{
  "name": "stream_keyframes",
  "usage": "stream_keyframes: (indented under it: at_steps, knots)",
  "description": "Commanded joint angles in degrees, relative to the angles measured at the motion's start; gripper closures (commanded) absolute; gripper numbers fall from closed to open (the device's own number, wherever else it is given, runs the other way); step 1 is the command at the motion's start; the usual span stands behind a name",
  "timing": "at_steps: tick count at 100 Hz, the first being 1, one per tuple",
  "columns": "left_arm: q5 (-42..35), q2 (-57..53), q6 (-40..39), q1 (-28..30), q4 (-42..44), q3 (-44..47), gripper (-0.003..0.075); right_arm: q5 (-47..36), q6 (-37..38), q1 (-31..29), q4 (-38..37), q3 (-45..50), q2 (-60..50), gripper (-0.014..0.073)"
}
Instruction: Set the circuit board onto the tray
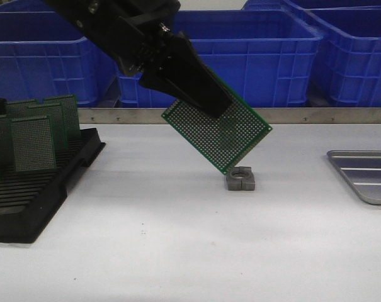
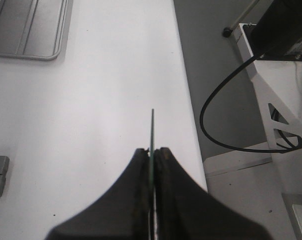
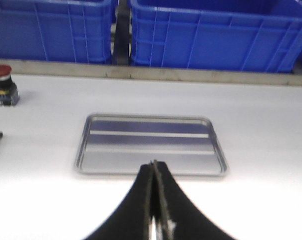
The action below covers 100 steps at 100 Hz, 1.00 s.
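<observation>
My left gripper (image 1: 218, 107) is shut on a green perforated circuit board (image 1: 231, 141), held tilted above the table with its lowest corner just over a small grey metal block (image 1: 242, 179). In the left wrist view the board (image 2: 152, 127) shows edge-on between the closed fingers (image 2: 163, 165). The silver ribbed tray (image 1: 366, 175) lies at the table's right edge, apart from the board; it also appears as the tray (image 2: 28, 30) in the left wrist view and the tray (image 3: 151, 145) in the right wrist view. My right gripper (image 3: 153, 164) is shut and holds nothing, held high above the table, well away from the tray.
A black slotted rack (image 1: 33, 195) with several upright green boards (image 1: 33, 141) stands at the left. Blue crates (image 1: 259, 56) line the back behind a metal strip. A red-capped push button (image 3: 3, 84) sits on the table. The table edge and a black cable (image 2: 215, 120) lie beside the left gripper.
</observation>
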Motion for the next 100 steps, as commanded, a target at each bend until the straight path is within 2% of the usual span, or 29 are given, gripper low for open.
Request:
stream_keyframes:
  at_steps: [1, 19, 32, 41, 46, 51, 58, 64, 81, 93, 94, 98, 99, 100]
  knots:
    - [3.8, -2.6, -0.4, -0.5, -4.2, -1.5, 0.0741, 3.1, -0.1, -0.2, 0.1, -6.1, 6.1, 0.0652]
    - [3.8, -2.6, -0.4, -0.5, -4.2, -1.5, 0.0741, 9.3, -0.1, -0.2, 3.4, -13.0, 18.6, 0.0652]
    - [3.8, -2.6, -0.4, -0.5, -4.2, -1.5, 0.0741, 10.5, -0.9, -0.2, 11.1, -16.8, 27.1, 0.0636]
    - [3.8, -2.6, -0.4, -0.5, -4.2, -1.5, 0.0741, 10.4, -6.0, -0.2, 19.2, -18.6, 32.6, 0.0538]
    - [3.8, -2.6, -0.4, -0.5, -4.2, -1.5, 0.0741, 10.3, -10.3, -0.2, 24.4, -19.5, 35.3, 0.0444]
    - [3.8, -2.6, -0.4, -0.5, -4.2, -1.5, 0.0741, 10.2, -15.4, -0.2, 30.3, -20.1, 37.6, 0.0304]
    - [3.8, -2.6, -0.4, -0.5, -4.2, -1.5, 0.0741, 10.2, -23.8, -0.2, 38.7, -20.7, 40.9, 0.0136]
    - [3.8, -2.6, -0.4, -0.5, -4.2, -1.5, 0.0741, 10.8, -34.3, -0.2, 45.7, -21.3, 44.2, 0.0046]
    - [3.8, -2.6, -0.4, -0.5, -4.2, -1.5, 0.0741, 15.4, -63.8, 0.3, 64.6, -21.8, 51.2, 0.0057]
    - [3.8, -2.6, -0.4, -0.5, -4.2, -1.5, 0.0741, 18.8, -88.2, 2.7, 73.0, -21.8, 55.4, 0.0058]
    - [3.8, -2.6, -0.4, -0.5, -4.2, -1.5, 0.0741, 18.8, -88.2, 3.0, 73.6, -21.8, 55.9, 0.0058]
    - [3.8, -2.6, -0.4, -0.5, -4.2, -1.5, 0.0741, 19.2, -97.5, 4.3, 75.1, -21.8, 57.3, 0.0058]
    - [3.8, -2.6, -0.4, -0.5, -4.2, -1.5, 0.0741, 19.2, -97.5, 4.6, 75.8, -21.8, 57.5, 0.0058]
    - [3.8, -2.6, -0.4, -0.5, -4.2, -1.5, 0.0741, 19.2, -101.1, 5.1, 76.0, -21.8, 57.8, 0.0058]
